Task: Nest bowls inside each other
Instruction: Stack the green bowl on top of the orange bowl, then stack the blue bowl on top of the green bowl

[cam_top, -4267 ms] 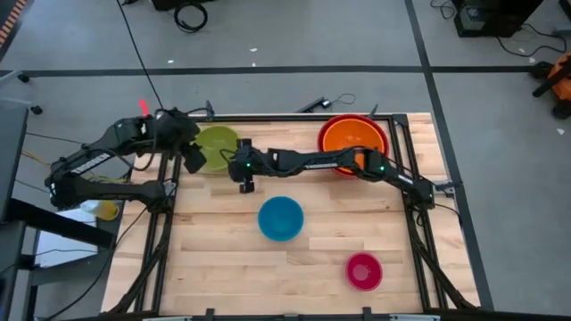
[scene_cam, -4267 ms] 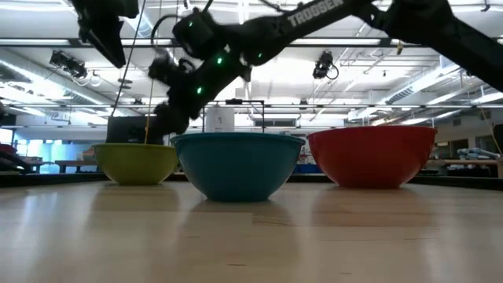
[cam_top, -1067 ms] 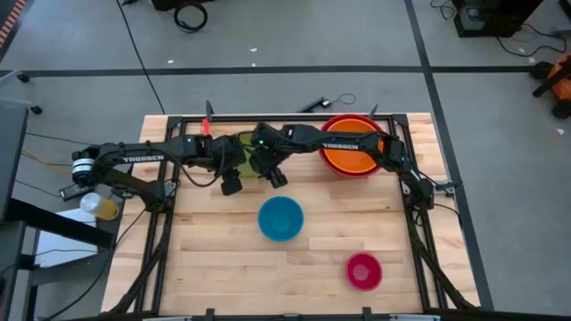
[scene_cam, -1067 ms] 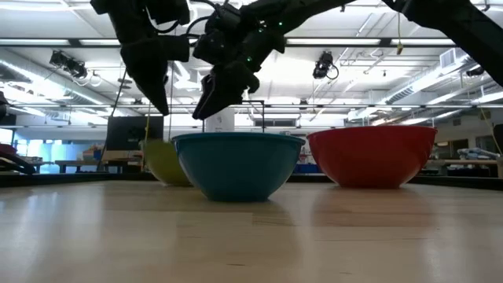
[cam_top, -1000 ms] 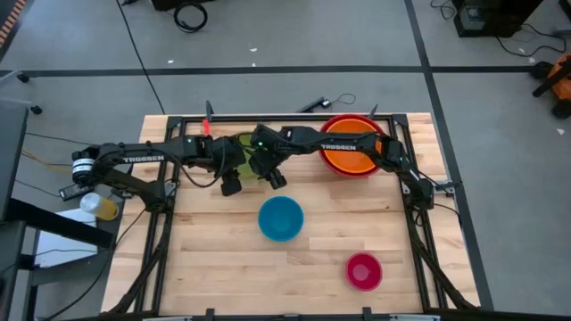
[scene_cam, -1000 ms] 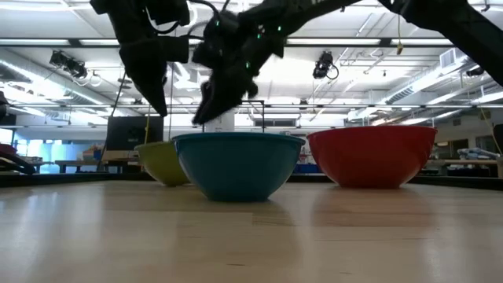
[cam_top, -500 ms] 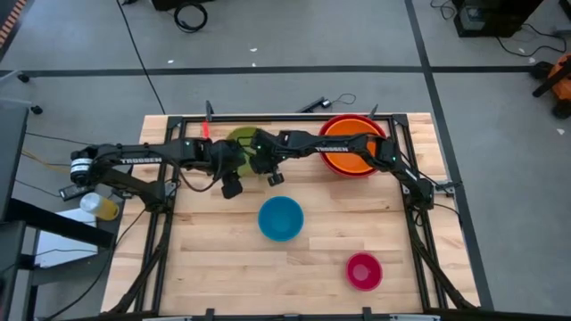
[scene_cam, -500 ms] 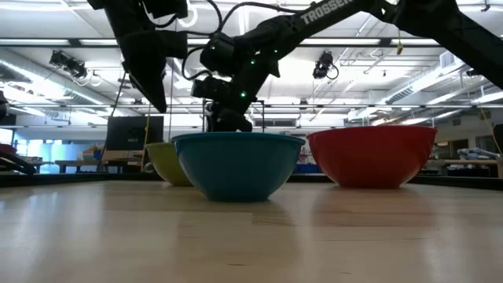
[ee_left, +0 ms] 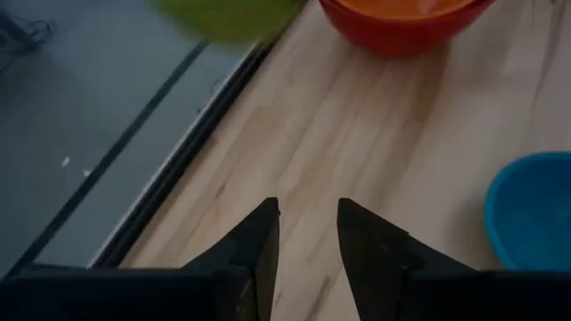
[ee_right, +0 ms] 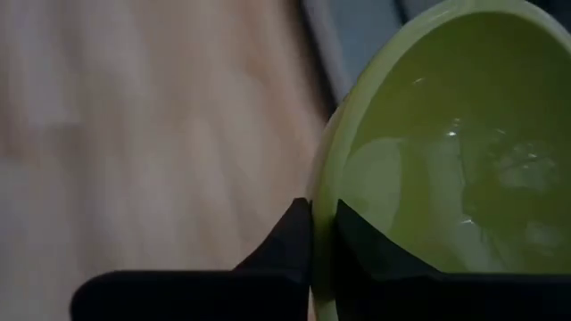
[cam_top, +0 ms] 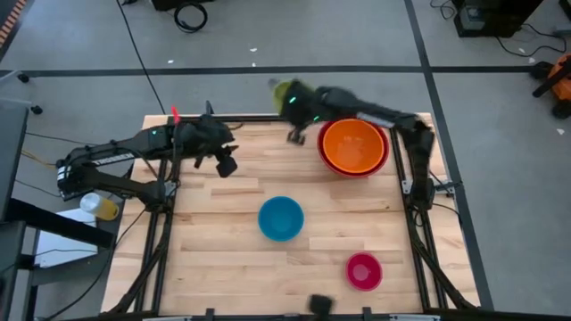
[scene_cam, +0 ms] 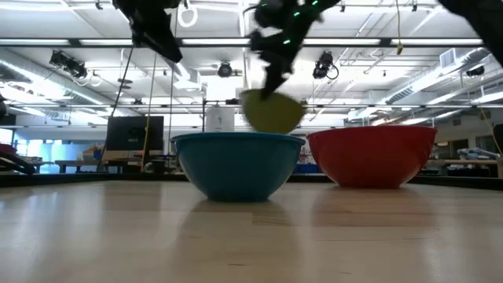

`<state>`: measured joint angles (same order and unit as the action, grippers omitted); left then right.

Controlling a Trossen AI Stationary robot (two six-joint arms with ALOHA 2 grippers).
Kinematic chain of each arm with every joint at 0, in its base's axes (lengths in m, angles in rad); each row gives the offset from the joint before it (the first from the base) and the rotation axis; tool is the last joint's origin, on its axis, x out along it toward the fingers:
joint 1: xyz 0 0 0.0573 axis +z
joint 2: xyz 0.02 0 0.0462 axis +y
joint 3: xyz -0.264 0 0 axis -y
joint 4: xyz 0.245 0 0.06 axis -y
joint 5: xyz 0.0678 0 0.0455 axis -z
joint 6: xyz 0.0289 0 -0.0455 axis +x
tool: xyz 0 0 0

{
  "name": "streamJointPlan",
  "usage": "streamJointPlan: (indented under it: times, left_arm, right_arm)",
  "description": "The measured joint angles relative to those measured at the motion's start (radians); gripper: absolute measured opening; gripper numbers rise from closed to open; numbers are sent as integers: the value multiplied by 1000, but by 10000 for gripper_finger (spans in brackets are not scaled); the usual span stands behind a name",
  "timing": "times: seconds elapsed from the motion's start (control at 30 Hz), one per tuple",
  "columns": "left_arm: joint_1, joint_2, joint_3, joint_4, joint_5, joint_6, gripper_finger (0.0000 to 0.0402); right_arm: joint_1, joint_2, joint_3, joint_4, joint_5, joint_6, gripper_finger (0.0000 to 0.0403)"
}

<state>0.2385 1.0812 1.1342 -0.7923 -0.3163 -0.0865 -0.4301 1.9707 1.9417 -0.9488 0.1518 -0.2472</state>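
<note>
The lime green bowl (scene_cam: 271,112) hangs in the air above the table's far edge, tilted, with my right gripper (ee_right: 323,212) shut on it. It shows blurred in the high view (cam_top: 285,89). The orange bowl (cam_top: 354,143) sits nested in the red bowl (cam_top: 341,167) at the far right. The blue bowl (cam_top: 281,218) rests on its base mid-table, and the pink bowl (cam_top: 363,270) at the near right. My left gripper (cam_top: 225,165) hovers open over the far left, with nothing between its fingers (ee_left: 259,241). My right gripper pinches the lime green bowl's rim (ee_right: 323,192), one finger inside the bowl and one outside. It comes from above (scene_cam: 275,75), slanting down. The bowl hangs below the fingers, tilted and lifted clear of the table.
A black metal frame (cam_top: 268,117) runs along the table's far edge, with grey floor beyond. Bare wood (cam_top: 214,267) lies at the near left and between the blue and red bowls.
My right gripper has shut on the lime green bowl, rolled its wrist and swung up and toward the far right, lifting the bowl clear of the table toward the red bowl. My left gripper has moved in toward the table's middle.
</note>
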Motion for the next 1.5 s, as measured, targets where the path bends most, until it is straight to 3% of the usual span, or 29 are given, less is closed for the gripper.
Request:
streamJointPlan:
  times: [0.17, 0.27, 0.43, 0.6, 0.77, 1.03, 1.13, 1.33, 1.5]
  left_arm:
    - [27, -3, -69, 124, 60, 8, 117]
    - [25, -2, -151, 275, 107, -15, 117]
    - [3, -1, -288, 482, 150, -83, 117]
    - [-27, -1, -339, 507, 153, -110, 116]
    - [-46, -1, -342, 515, 153, -116, 116]
    - [-45, 46, -342, 494, 124, -241, 121]
    - [-44, 91, -343, 483, 179, -264, 129]
    - [-33, 208, -342, 479, 396, -169, 132]
    - [-33, 266, -342, 478, 443, -175, 132]
  right_arm:
    - [-81, -167, -103, -163, 59, 113, 25]
    - [-89, -280, -272, -137, 36, 200, 25]
    - [-15, -423, -606, 19, 54, 385, 25]
    - [72, -475, -785, 26, 72, 522, 25]
    - [120, -482, -829, 29, 71, 589, 38]
    - [157, -535, -779, 32, 140, 740, 198]
    - [191, -560, -749, 89, 125, 744, 234]
    - [297, -472, -747, 480, -166, 678, 227]
    - [350, -299, -748, 626, -226, 760, 210]
